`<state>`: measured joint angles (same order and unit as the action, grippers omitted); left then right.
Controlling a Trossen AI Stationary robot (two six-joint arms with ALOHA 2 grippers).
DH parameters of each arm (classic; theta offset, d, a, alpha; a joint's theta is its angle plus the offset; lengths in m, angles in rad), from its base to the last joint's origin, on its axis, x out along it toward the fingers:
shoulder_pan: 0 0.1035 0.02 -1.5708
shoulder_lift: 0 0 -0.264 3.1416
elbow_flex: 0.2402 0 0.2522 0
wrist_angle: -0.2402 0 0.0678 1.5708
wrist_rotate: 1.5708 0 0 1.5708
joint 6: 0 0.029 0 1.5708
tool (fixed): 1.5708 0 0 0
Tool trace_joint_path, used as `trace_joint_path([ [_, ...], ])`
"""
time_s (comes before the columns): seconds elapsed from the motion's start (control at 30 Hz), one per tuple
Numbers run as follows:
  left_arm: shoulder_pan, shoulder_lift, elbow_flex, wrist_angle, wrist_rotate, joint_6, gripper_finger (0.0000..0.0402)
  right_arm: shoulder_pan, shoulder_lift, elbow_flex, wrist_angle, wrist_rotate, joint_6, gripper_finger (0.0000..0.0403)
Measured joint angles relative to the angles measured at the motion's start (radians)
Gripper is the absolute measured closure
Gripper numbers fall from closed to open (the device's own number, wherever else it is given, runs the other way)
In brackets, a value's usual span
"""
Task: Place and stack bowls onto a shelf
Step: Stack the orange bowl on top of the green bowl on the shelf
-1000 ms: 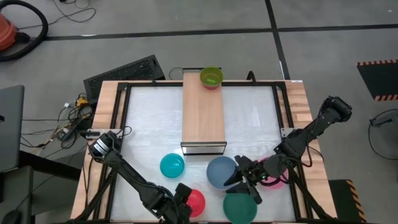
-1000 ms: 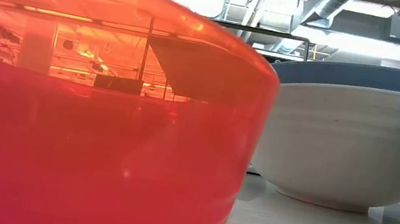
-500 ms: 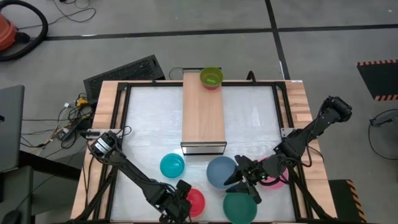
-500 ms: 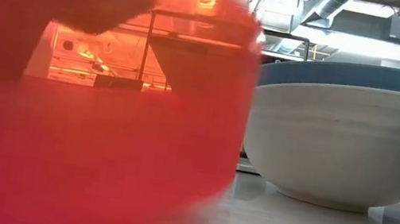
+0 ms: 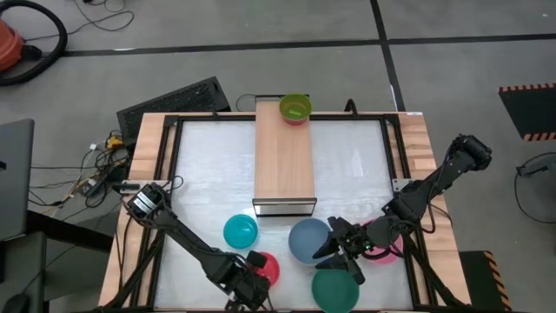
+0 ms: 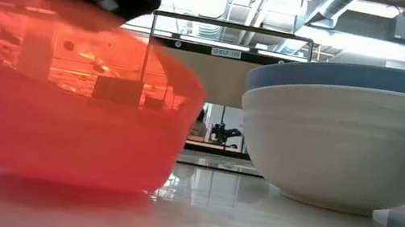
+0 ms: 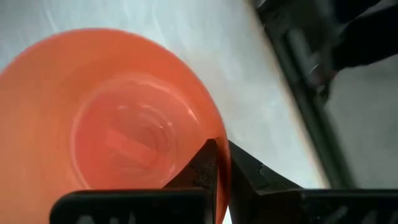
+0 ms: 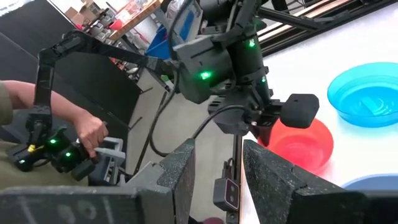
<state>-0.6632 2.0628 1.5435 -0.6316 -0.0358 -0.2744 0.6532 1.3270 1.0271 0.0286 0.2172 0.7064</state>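
Lowered since a second ago, your left gripper (image 7: 219, 163) pinches the red bowl (image 5: 269, 269) rim, shelf (image 5: 283, 156) next; right gripper (image 8: 217, 167) waits open.

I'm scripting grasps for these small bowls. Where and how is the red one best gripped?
Probably at the rim, from above, one finger inside and one outside the thin wall. The red bowl sits upright and open, and the left gripper already pinches its rim this way at the table's front edge.
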Motion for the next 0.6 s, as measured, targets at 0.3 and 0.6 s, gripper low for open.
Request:
trace_joint_path([
  [0.3,-0.001,0.000,0.196,-0.203,-0.004,-0.053,0.0401,-0.001,-0.010,0.000,-0.007,0.000,0.008,0.0242],
  [0.6,0.001,0.000,0.426,-0.539,-0.097,-0.063,0.0401,-0.009,-0.075,0.000,-0.091,0.011,0.025,0.0242],
])
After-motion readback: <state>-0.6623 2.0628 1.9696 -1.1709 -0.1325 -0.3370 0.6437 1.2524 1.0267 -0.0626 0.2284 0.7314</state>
